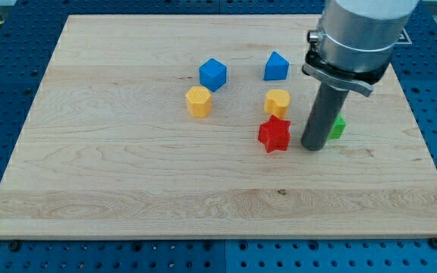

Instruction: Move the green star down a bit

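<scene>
Red star-shaped block (274, 135) sits nearest the view's bottom, just left of my tip (312, 148). Tool is a plain dark rod w/ no jaws, holding nothing; tip rests on the light wooden table (127, 189). Green block (337, 127), mostly hidden behind the rod so shape unclear, is touching or just right of it. Yellow block (278, 101) up-left; blue blocks (276, 67) (212, 73) and another yellow (199, 101) farther left.
</scene>
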Controlling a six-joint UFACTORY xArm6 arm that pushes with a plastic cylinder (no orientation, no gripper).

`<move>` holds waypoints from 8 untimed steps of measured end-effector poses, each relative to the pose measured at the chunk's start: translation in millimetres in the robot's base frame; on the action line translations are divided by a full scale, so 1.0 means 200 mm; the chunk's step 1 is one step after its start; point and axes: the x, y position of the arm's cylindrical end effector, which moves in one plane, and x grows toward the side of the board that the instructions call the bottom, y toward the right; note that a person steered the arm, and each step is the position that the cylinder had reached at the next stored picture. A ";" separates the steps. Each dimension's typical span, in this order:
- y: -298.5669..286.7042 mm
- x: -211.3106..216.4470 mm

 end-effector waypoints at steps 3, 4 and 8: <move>-0.23 -0.04; 0.00 -0.03; 0.56 -0.27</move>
